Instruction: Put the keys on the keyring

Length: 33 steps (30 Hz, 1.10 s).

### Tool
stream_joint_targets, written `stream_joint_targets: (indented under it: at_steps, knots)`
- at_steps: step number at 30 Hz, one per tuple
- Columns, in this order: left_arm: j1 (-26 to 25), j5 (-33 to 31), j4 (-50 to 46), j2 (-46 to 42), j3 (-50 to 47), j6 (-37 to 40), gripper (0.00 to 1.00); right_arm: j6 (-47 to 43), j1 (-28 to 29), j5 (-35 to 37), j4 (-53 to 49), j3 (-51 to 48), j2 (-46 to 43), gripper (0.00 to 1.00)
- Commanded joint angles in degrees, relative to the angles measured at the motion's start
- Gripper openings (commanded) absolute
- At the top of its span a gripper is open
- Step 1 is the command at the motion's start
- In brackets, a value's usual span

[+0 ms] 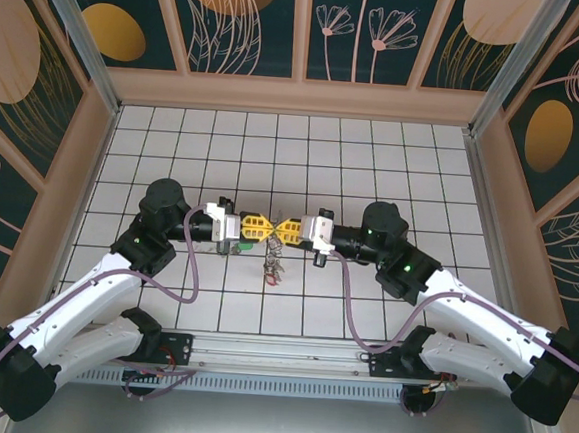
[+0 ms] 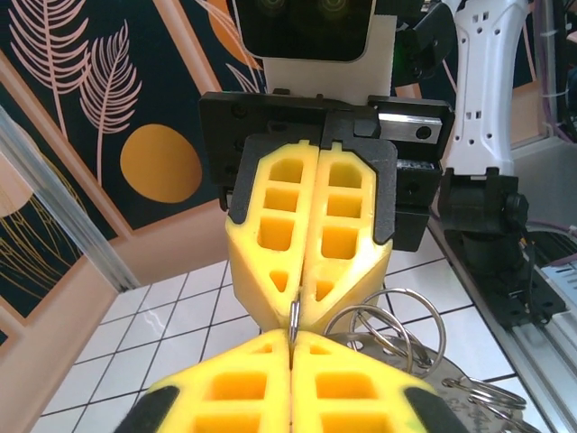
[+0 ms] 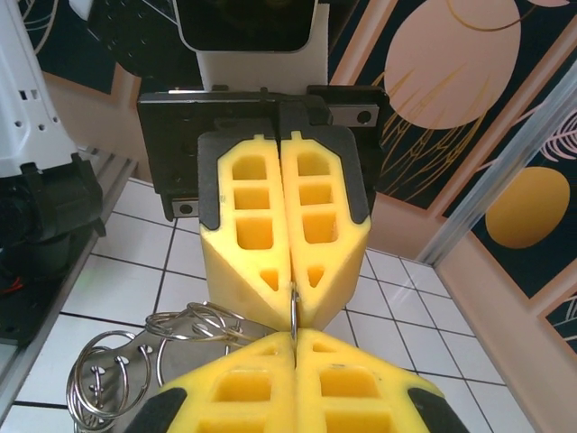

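Your left gripper [image 2: 293, 350] and right gripper [image 3: 296, 350] meet tip-to-tip, the right clamped on thin keyring [image 2: 294, 316], the left opening; keys [image 1: 273, 268] dangle beneath.

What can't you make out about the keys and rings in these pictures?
- Top view: the keys hang as a tiny clump below the left pincer and right pincer; count and colours unreadable.
- Left wrist view: the metal sliver between both pincers is edge-on; ring or key, unclear.
- Right wrist view: the split rings run behind the near yellow finger; what hangs on them is hidden.
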Motion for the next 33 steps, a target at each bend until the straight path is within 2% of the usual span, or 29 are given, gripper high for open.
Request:
stream_joint_targets:
  at_steps: [1,6,8,11,14,15,19,20,22,24,29,32,33]
  knots:
    - [-0.56,-2.44,-2.23,-2.02,0.76,0.9,0.24,-1.65,0.16,3.71,3.53,-1.65,-2.22,0.0]
    - [-0.56,-9.75,-10.93,-6.68,1.3,2.46,0.42,-5.33,0.08,6.83,-1.16,-1.96,-4.3,0.0]
    - [-0.51,-12.92,-13.0,-8.59,1.13,0.7,0.55,-6.89,0.24,7.81,-2.22,-2.39,-5.42,0.0]
    - [-0.5,-19.52,-13.8,-10.76,0.39,-6.34,0.64,-10.38,0.51,9.14,-3.94,-2.73,-6.98,0.0]
    - [-0.54,-28.66,-15.75,-11.31,0.27,-18.61,0.81,-16.51,0.63,9.84,-9.76,-1.24,-7.25,0.0]
    - [-0.56,-31.66,-17.94,-11.05,0.81,-21.98,0.82,-18.36,0.73,10.28,-11.37,-0.79,-7.34,0.0]
    - [-0.56,-36.44,-25.13,-9.78,1.96,-28.27,0.83,-29.62,0.78,8.88,-15.61,-2.28,-9.96,0.0]
    - [-0.56,-38.79,-25.39,-9.53,1.03,-30.89,0.8,-30.29,0.79,9.05,-15.57,-2.52,-10.44,0.0]
    - [-0.51,-44.86,-25.95,-8.44,-1.29,-36.43,0.69,-31.36,0.84,8.75,-16.84,-1.8,-10.94,0.0]
    - [-0.56,-49.68,-26.91,-6.26,-3.0,-43.62,0.65,-33.63,0.78,7.56,-21.0,-0.49,-11.03,0.0]
    - [-0.56,-51.04,-28.97,0.57,-3.37,-55.07,0.61,-38.57,1.29,9.23,-24.61,-0.46,-12.05,0.0]
    - [-0.55,-52.0,-32.52,3.77,-2.23,-57.45,0.61,-39.35,1.38,9.99,-25.26,0.18,-12.1,0.0]
    - [-0.56,-52.95,-34.44,4.95,-1.43,-59.1,0.57,-39.45,1.39,10.16,-25.68,0.57,-11.85,0.0]
